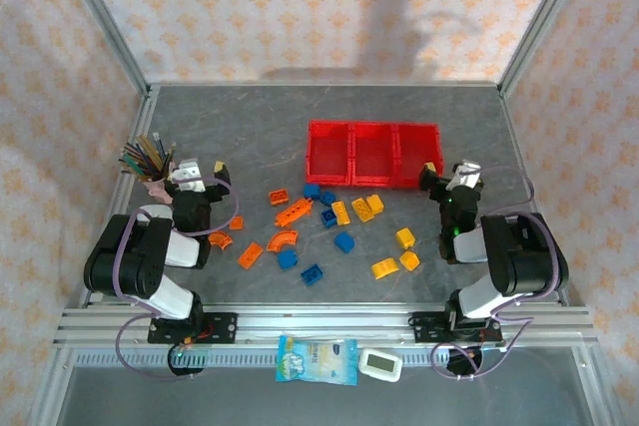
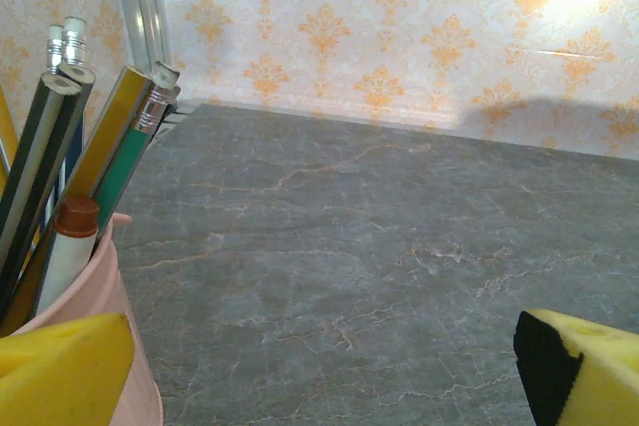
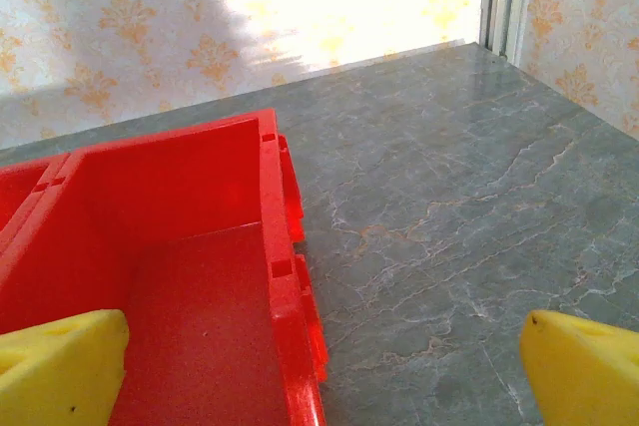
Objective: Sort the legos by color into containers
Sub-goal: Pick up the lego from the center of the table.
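Yellow [image 1: 363, 209], blue [image 1: 344, 241] and orange [image 1: 292, 213] legos lie scattered on the grey table in front of three joined red bins [image 1: 374, 154]. The bins look empty in the top view. My left gripper [image 1: 216, 173] sits at the left near the pencil cup, open, with bare table between its yellow fingertips [image 2: 65, 371]. My right gripper [image 1: 437, 175] hovers at the right bin's near right corner, open; in the right wrist view its yellow fingertips [image 3: 60, 366] straddle the bin's right wall [image 3: 288, 286], holding nothing.
A pink cup of pencils [image 1: 150, 162] stands by the left gripper, close at the left wrist view's left edge [image 2: 75, 236]. Metal frame posts and patterned walls enclose the table. A blue packet [image 1: 317, 359] and a small white device [image 1: 380, 364] lie on the front rail.
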You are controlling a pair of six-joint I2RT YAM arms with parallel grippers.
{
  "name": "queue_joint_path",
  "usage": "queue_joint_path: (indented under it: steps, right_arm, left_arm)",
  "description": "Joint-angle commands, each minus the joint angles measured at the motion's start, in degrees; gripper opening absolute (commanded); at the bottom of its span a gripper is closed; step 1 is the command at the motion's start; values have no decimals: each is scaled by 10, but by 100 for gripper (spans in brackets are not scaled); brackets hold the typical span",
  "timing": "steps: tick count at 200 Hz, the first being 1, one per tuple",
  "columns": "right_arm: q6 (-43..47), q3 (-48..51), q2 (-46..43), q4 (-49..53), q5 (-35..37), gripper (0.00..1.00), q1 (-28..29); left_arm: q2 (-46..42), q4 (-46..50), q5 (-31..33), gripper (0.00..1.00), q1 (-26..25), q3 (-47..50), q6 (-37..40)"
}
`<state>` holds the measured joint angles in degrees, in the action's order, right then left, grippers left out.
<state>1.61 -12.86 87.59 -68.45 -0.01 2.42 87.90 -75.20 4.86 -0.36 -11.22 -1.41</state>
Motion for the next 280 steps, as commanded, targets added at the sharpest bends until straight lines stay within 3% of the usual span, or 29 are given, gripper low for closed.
queue_joint_path:
  steps: [1,280]
  right_arm:
    - [9,-6,-5,-18,1,100,-3]
    - [9,-5,-7,-20,1,100,-3]
  left_arm:
    - [-1,-5,-11,99,-1,-10,7]
    - [0,-9,1,99,-1,-8,4]
